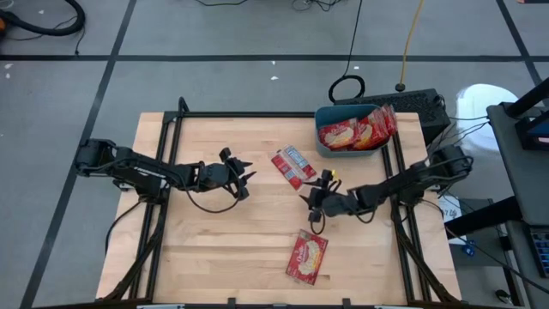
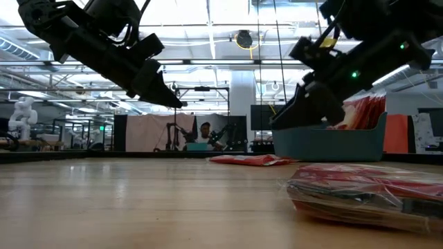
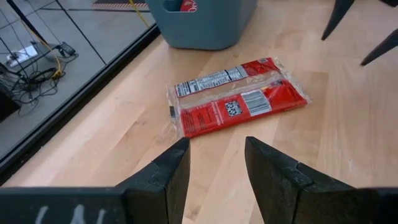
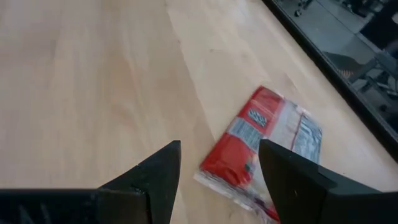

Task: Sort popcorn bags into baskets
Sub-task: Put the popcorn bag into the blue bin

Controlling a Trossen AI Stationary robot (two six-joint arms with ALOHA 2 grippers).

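**Operator:** Two flat red popcorn packets lie loose on my pale wooden table [image 1: 214, 249]. The teal-blue plastic bin [image 1: 326, 144] with rounded corners sits at the table's far right corner, and I place packets into it. One packet [image 1: 293, 166], label side up with white-grey panels, lies just beside the bin on its left. The other [image 1: 308, 257], with a yellow-cream picture on its face, lies well apart from the bin, near the front edge.

**Observer:** What's in the bin?

**Operator:** Several red packets [image 1: 356, 131], some propped against its right wall and sticking above the rim.

**Observer:** And your grippers?

**Operator:** The left gripper [image 1: 247, 178] hangs above the wood, left of the label-side packet and farther from the bin. Its fingers [image 3: 168, 174] are spread with nothing between them, pointing toward that packet. The right gripper [image 1: 312, 202] hangs in front of the bin, between the two loose packets. Its fingers [image 4: 155, 174] are also apart and hold nothing; the right wrist view shows the label-side packet beyond them.

**Observer:** Touching anything?

**Operator:** No; in the low view both arms are off the surface.
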